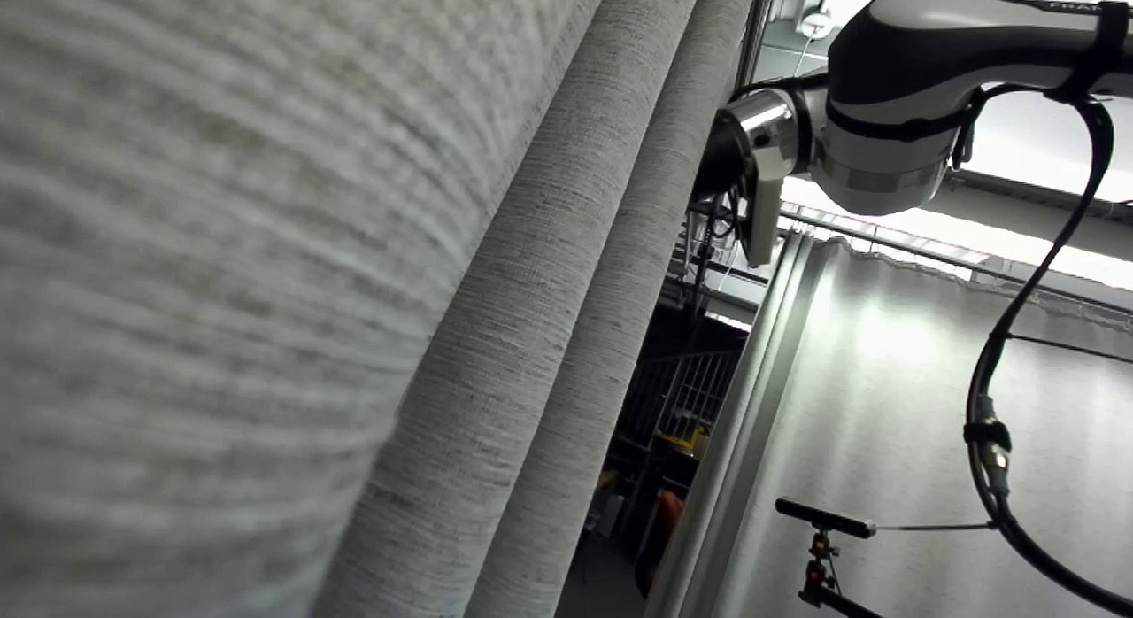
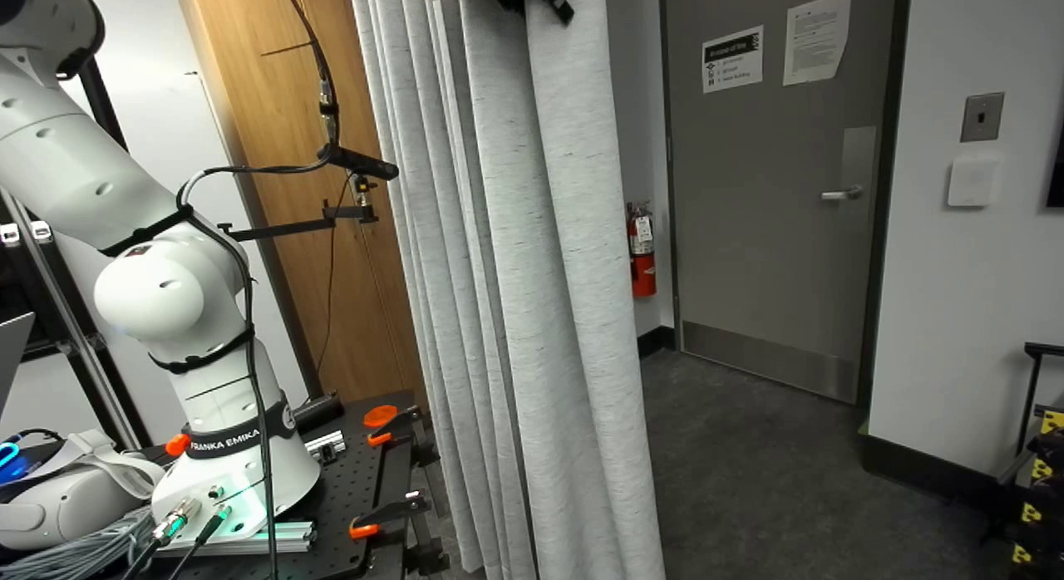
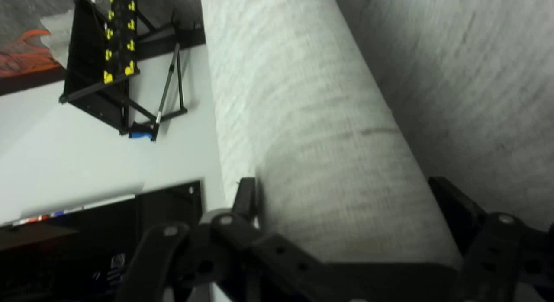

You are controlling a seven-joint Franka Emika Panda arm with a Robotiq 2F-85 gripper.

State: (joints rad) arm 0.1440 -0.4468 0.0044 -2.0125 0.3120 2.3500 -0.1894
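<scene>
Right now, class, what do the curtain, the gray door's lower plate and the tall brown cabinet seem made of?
Curtain: woven fabric, matte; threadlike flecks and soft folds show.
Lower plate: probably metal, satin; dull gray sheen.
Brown cabinet: wood or wood-look laminate, smooth; its warm tone fits both.

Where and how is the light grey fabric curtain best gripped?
Likely by the rounded hanging fold of the curtain, coming at its bulging face with the black two-fingered claw straddling it. In the wrist view, the fold stands between the open fingers, with white wall beyond one side and shadowed cloth beyond the other.
</scene>
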